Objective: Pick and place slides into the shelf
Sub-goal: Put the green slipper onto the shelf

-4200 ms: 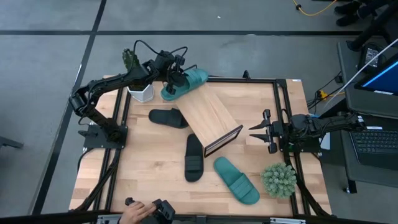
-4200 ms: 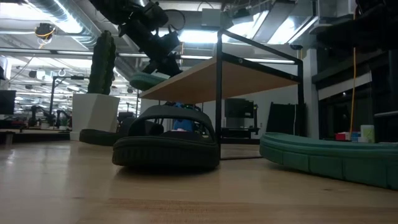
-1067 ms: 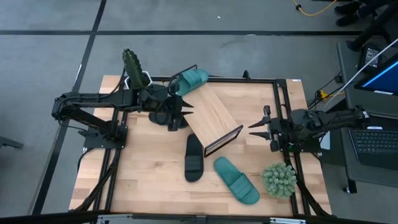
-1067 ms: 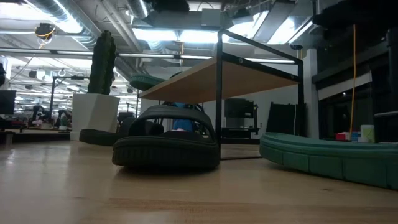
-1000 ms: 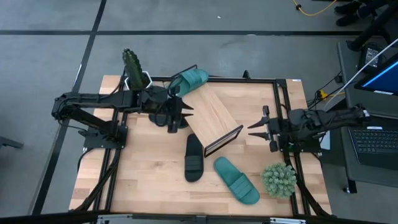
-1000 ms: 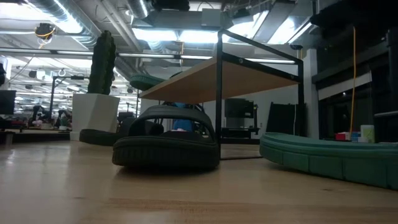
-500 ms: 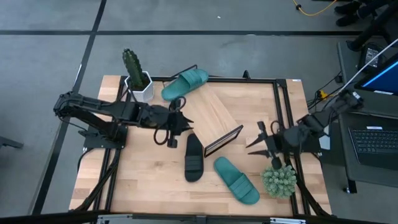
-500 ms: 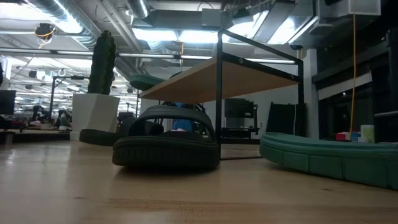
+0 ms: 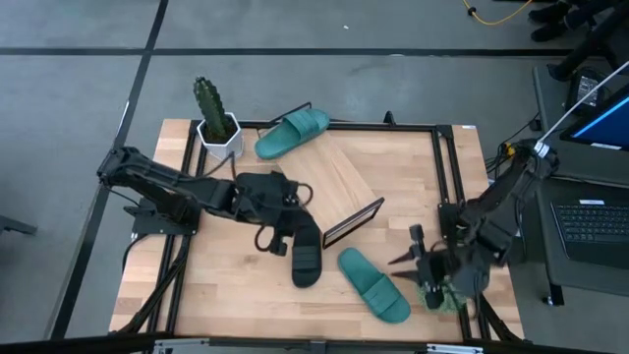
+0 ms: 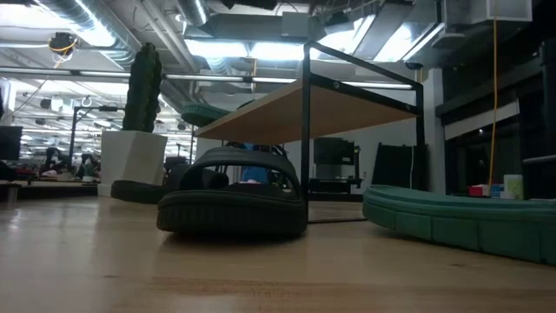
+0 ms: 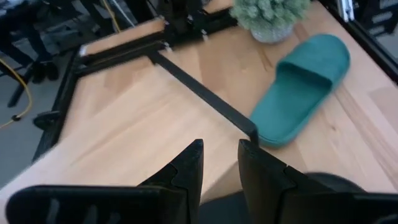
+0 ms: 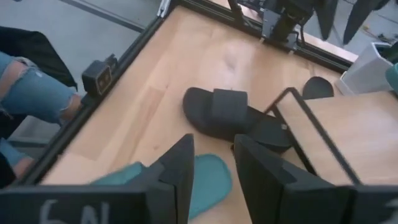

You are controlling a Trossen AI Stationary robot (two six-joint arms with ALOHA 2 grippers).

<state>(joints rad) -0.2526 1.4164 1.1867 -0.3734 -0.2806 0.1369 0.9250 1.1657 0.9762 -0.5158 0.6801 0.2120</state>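
Observation:
One teal slide (image 9: 292,133) lies sole down on the far end of the shelf (image 9: 339,182). Another teal slide (image 9: 374,284) and a black slide (image 9: 307,251) lie flat on the table before the shelf's near end. A second black slide (image 12: 317,87) shows beyond the shelf. My left gripper (image 9: 287,232) hovers part open over the middle black slide's far end (image 11: 311,193). My right gripper (image 9: 408,264) is part open above the table, just right of the near teal slide (image 12: 205,177). Neither gripper shows in the low view.
A cactus in a white pot (image 9: 211,123) stands at the far left corner. A small green plant (image 9: 447,292) sits at the near right, partly under my right arm. Black rails (image 9: 447,167) frame the table. A person's leg in jeans (image 12: 31,93) is beside the table.
My left gripper has swung from the far-left black slide toward the table's near edge, to above the middle black slide. My right gripper has swung from beside the shelf toward the near edge, to the near teal slide. No slide has moved.

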